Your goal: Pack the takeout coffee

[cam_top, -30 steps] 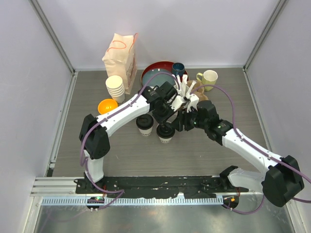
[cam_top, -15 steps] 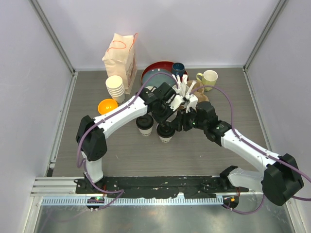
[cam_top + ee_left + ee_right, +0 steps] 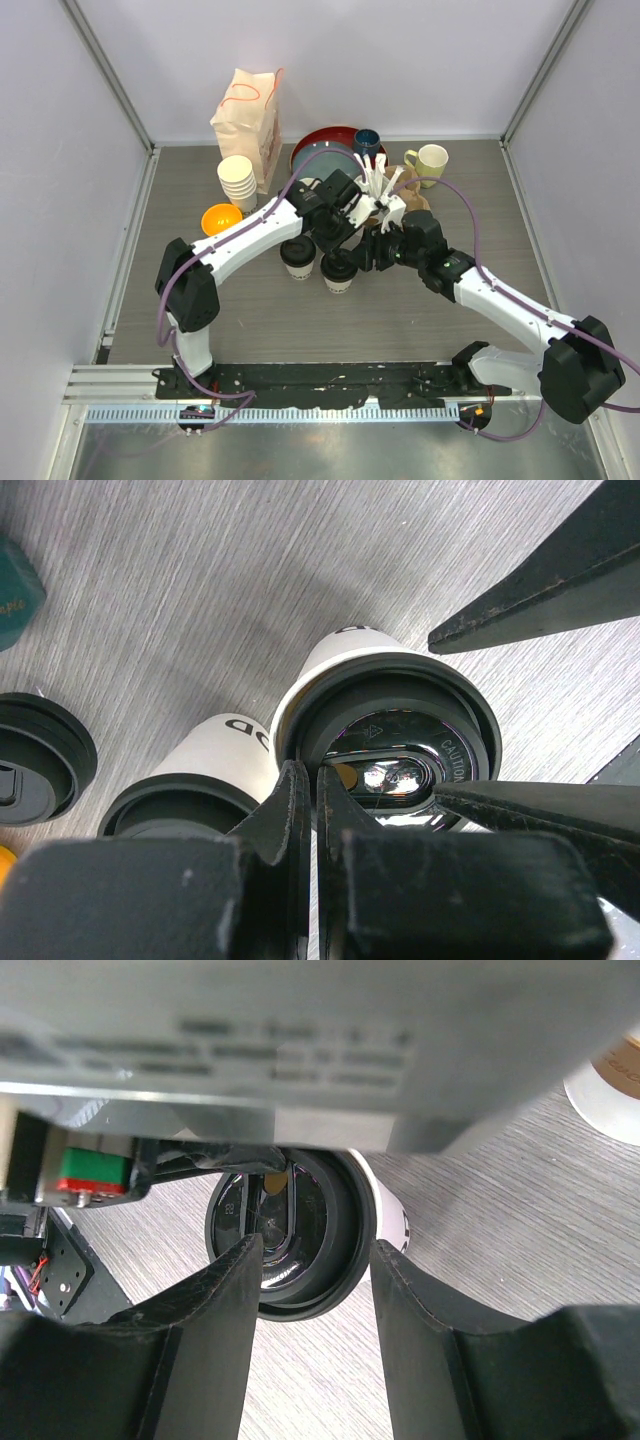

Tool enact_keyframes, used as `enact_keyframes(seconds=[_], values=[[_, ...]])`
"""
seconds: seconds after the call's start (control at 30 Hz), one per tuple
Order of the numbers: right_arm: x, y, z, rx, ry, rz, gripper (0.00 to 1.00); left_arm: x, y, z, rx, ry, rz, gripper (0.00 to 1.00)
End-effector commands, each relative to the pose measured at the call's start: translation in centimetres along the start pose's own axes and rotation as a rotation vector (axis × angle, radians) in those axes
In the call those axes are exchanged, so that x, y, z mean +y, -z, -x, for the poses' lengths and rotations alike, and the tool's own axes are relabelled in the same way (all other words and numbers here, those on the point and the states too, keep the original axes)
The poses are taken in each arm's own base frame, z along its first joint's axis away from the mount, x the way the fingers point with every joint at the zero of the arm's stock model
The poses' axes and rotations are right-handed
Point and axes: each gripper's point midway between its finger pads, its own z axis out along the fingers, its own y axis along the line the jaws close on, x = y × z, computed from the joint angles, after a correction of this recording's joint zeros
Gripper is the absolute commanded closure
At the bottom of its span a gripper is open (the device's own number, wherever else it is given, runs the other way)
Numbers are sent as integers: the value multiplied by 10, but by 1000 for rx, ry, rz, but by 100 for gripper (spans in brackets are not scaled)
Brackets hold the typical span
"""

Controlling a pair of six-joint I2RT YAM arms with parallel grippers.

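On the grey metal table (image 3: pixel 260 320), two cream paper takeout cups with black plastic lids stand side by side at the middle, the left cup (image 3: pixel 297 257) slightly farther than the right cup (image 3: pixel 339 272). To their far left sits an orange plastic bowl (image 3: pixel 221 218), with a stack of white paper cups (image 3: pixel 238 180) behind it and a cream paper bag (image 3: pixel 247 112) behind the stack. Right of the bag lies a round red tray (image 3: pixel 318 140), then a dark teal ceramic mug (image 3: pixel 367 141), then a pale yellow handled mug (image 3: pixel 433 157).

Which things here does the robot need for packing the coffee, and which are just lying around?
For the job:
- cream-white paper cup with black plastic lid
- second matching lidded paper cup

Just lying about:
- dark teal ceramic mug
- pale yellow-green handled mug
- orange round bowl
- stack of lidless white paper cups
- round red tray
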Motion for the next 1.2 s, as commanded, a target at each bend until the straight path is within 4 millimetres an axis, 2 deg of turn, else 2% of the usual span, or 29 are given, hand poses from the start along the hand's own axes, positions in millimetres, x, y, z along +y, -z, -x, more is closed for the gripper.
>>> enact_keyframes(seconds=[0.0, 0.17, 0.43, 0.9, 1.17], values=[[5, -3, 3, -8, 8, 21, 48, 4, 25, 24, -112, -14, 31, 100], [8, -9, 2, -10, 11, 36, 48, 7, 23, 22, -100, -14, 48, 100], [11, -14, 2, -8, 15, 45, 48, 5, 38, 29, -135, -18, 42, 100], [7, -15, -5, 9, 14, 27, 47, 0, 25, 30, -122, -11, 1, 100], [9, -14, -3, 2, 19, 29, 43, -4, 29, 36, -143, -4, -24, 100]])
